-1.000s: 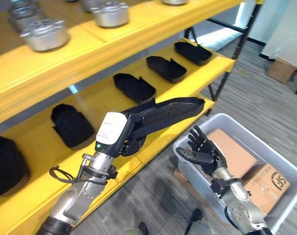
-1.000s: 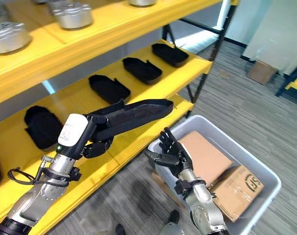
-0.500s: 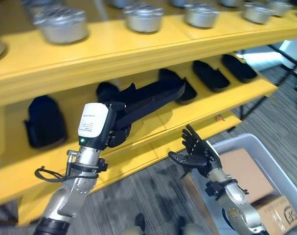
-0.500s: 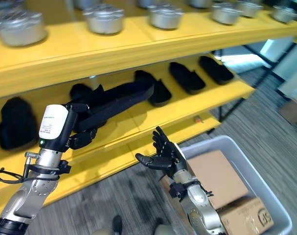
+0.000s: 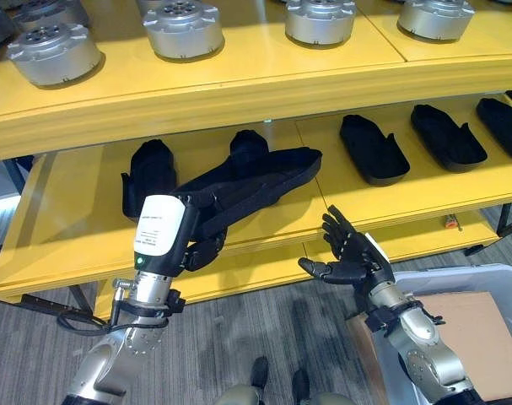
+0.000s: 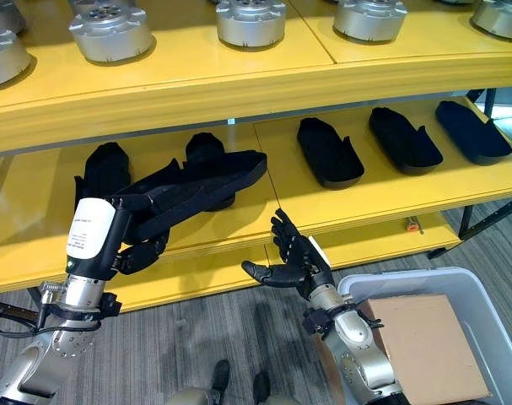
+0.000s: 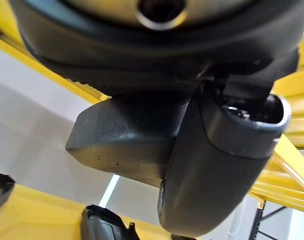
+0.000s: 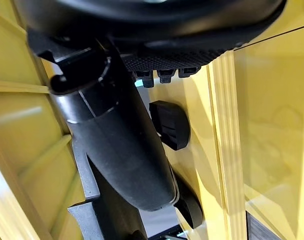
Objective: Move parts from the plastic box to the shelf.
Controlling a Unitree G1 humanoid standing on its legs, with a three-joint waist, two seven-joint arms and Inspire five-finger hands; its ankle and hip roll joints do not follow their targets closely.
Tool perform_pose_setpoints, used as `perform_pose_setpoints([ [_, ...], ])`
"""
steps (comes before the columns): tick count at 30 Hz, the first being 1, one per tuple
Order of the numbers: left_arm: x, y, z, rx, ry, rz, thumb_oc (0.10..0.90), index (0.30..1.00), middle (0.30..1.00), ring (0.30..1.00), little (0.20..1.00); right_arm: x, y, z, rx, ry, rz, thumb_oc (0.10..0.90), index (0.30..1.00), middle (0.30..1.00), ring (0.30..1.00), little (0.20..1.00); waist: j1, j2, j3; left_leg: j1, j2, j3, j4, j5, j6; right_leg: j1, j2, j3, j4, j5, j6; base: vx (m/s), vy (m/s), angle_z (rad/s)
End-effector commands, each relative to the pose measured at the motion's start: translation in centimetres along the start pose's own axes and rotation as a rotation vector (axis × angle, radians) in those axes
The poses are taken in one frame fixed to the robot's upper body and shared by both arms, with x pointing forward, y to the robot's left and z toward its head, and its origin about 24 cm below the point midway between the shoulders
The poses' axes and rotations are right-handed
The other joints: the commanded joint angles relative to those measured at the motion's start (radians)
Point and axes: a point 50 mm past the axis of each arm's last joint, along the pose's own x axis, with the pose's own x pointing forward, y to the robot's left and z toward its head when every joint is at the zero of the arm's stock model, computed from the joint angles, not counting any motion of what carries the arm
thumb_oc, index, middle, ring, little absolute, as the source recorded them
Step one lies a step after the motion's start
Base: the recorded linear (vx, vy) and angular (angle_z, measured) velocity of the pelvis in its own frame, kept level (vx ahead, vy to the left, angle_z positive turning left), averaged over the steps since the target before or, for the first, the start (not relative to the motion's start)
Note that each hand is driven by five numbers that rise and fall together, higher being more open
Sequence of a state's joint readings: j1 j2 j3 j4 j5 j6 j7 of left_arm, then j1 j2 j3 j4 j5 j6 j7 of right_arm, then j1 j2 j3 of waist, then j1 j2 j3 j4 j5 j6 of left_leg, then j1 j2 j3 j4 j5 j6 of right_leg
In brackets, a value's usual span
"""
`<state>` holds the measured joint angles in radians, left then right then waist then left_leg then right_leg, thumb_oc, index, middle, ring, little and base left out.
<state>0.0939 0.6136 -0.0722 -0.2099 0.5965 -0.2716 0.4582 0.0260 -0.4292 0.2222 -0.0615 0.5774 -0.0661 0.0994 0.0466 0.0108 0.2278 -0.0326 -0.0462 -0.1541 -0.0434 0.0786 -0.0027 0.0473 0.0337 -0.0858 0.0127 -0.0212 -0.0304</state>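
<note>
Yellow shelf (image 5: pixel 264 80) now faces the robot squarely, where a second ago it ran off at a slant. Left hand (image 5: pixel 201 240) grips a long black part (image 5: pixel 256 181) before the middle tier. Right hand (image 5: pixel 348 257) hangs below, fingers spread, empty. Grey plastic box (image 5: pixel 458 283) is cut off. Silver housings (image 5: pixel 180 25) sit on top, black parts (image 5: pixel 374 148) lie below.

Both arms are silver-grey metal with ribbed, jointed wrist sections. The left hand (image 5: pixel 201 245) is dark, its back covered by a white rounded plate carrying small print and a green light at its lower edge. The right hand (image 5: pixel 350 261) is dark too, with a white cover along one edge.
</note>
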Motion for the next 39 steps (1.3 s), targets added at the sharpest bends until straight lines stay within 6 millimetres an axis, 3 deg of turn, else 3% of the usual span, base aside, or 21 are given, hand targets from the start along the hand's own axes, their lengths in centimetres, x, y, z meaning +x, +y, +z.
perform_pose_setpoints([
  [1,3.1,5.3,3.2,-0.063,-0.264,0.375,0.400,0.300,0.300,0.300,0.300,0.7,0.5,4.0,-0.011,-0.260,0.012,0.900,1.000,1.000,1.000,1.000,-0.051,-0.047,-0.059,0.006,0.077,0.327,0.169,-0.115,-0.014,0.014,-0.110,-0.118,0.059,-0.016,0.071,-0.10,0.009,0.32],
  [3,3.3,5.4,3.4,-0.050,-0.264,0.405,0.400,0.300,0.300,0.300,0.300,0.6,0.2,4.0,-0.028,-0.259,-0.003,0.900,1.000,1.000,1.000,1.000,-0.063,-0.050,-0.049,0.005,0.130,0.352,0.183,-0.100,-0.039,0.024,-0.131,-0.157,0.071,-0.020,0.070,-0.06,0.112,1.93],
  [7,3.3,5.9,2.9,-0.002,-0.211,0.463,0.400,0.300,0.300,0.300,0.300,1.0,-0.3,3.9,-0.054,-0.241,0.004,0.900,1.000,1.000,1.000,1.000,-0.053,-0.039,-0.050,0.017,0.203,0.282,0.146,-0.023,-0.080,0.030,-0.143,-0.147,0.092,-0.044,0.065,0.03,0.188,0.78],
  [11,2.4,7.0,1.4,0.046,-0.111,0.580,0.400,0.300,0.300,0.300,0.300,0.1,-1.0,3.5,-0.148,-0.154,0.035,0.900,1.000,1.000,1.000,1.000,-0.075,-0.019,-0.053,0.034,0.391,0.287,0.045,0.176,-0.147,0.021,-0.186,-0.161,0.157,-0.092,0.063,0.06,0.430,0.00],
  [15,2.6,7.0,0.9,0.062,-0.086,0.614,0.400,0.300,0.300,0.300,0.300,-0.5,-2.0,3.7,-0.165,-0.146,0.008,0.900,1.000,1.000,1.000,1.000,-0.100,-0.012,-0.047,0.041,0.428,0.352,0.012,0.199,-0.168,0.022,-0.224,-0.192,0.197,-0.107,0.078,0.03,0.392,0.09],
  [20,3.2,6.6,1.5,0.030,-0.120,0.593,0.400,0.300,0.300,0.300,0.300,-0.2,-3.1,3.5,-0.153,-0.112,-0.036,0.900,1.000,1.000,1.000,1.000,-0.082,-0.013,-0.046,0.054,0.373,0.335,0.001,0.087,-0.155,0.034,-0.288,-0.186,0.217,-0.095,0.126,0.09,0.453,0.20],
  [27,3.7,6.3,2.8,0.003,-0.207,0.533,0.400,0.300,0.300,0.300,0.300,-0.2,-2.6,3.6,-0.127,-0.128,-0.051,0.900,1.000,1.000,1.000,1.000,-0.030,-0.071,-0.059,0.043,0.266,0.332,0.060,0.001,-0.108,0.086,-0.374,-0.235,0.087,0.057,0.194,0.06,0.289,0.13],
  [30,3.8,6.6,2.6,0.021,-0.206,0.527,0.400,0.300,0.300,0.300,0.300,0.2,-2.0,3.9,-0.120,-0.145,-0.020,0.900,1.000,1.000,1.000,1.000,-0.008,-0.087,-0.057,0.048,0.261,0.401,0.082,-0.018,-0.099,0.083,-0.382,-0.317,0.079,0.090,0.200,-0.01,0.136,-0.11],
  [32,3.5,6.9,2.3,0.058,-0.191,0.533,0.400,0.300,0.300,0.300,0.300,0.5,-1.5,4.1,-0.103,-0.148,0.024,0.900,1.000,1.000,1.000,1.000,0.006,-0.095,-0.056,0.077,0.278,0.467,0.084,-0.041,-0.110,0.065,-0.408,-0.413,0.121,0.138,0.220,-0.02,0.078,-0.90],
  [33,3.3,7.5,2.3,0.080,-0.201,0.532,0.400,0.300,0.300,0.300,0.300,1.1,-0.9,4.3,-0.113,-0.143,0.046,0.900,1.000,1.000,1.000,1.000,0.014,-0.098,-0.045,0.100,0.280,0.506,0.071,-0.059,-0.102,0.026,-0.413,-0.415,0.150,0.142,0.231,-0.04,0.068,-1.46],
  [34,3.4,7.5,2.4,0.074,-0.206,0.528,0.400,0.300,0.300,0.300,0.300,1.0,-0.9,4.2,-0.119,-0.142,0.045,0.900,1.000,1.000,1.000,1.000,0.009,-0.099,-0.043,0.096,0.274,0.490,0.068,-0.060,-0.100,0.021,-0.400,-0.384,0.133,0.135,0.229,0.03,-0.017,-1.33],
  [35,4.2,6.9,3.3,0.018,-0.249,0.491,0.400,0.300,0.300,0.300,0.300,-0.2,-1.0,4.1,-0.174,-0.152,0.023,0.900,1.000,1.000,1.000,1.000,-0.038,-0.104,-0.035,0.061,0.229,0.381,0.075,-0.062,-0.064,-0.012,-0.336,-0.199,0.069,0.139,0.211,0.09,-0.101,-0.24],
  [37,4.1,6.5,3.3,0.016,-0.248,0.483,0.400,0.300,0.300,0.300,0.300,-0.6,-0.4,4.6,-0.239,-0.165,0.139,0.900,1.000,1.000,1.000,1.000,-0.052,-0.108,-0.044,0.064,0.220,0.369,0.063,-0.050,-0.064,-0.007,-0.318,-0.166,0.047,0.139,0.210,0.05,-0.095,1.21],
  [39,4.3,6.5,2.9,0.026,-0.211,0.461,0.400,0.300,0.300,0.300,0.300,-0.7,0.5,5.8,-0.325,-0.182,0.266,0.900,1.000,1.000,1.000,1.000,-0.052,-0.109,-0.053,0.069,0.223,0.380,0.050,-0.043,-0.072,-0.001,-0.317,-0.179,0.031,0.138,0.212,0.02,-0.091,1.00],
])
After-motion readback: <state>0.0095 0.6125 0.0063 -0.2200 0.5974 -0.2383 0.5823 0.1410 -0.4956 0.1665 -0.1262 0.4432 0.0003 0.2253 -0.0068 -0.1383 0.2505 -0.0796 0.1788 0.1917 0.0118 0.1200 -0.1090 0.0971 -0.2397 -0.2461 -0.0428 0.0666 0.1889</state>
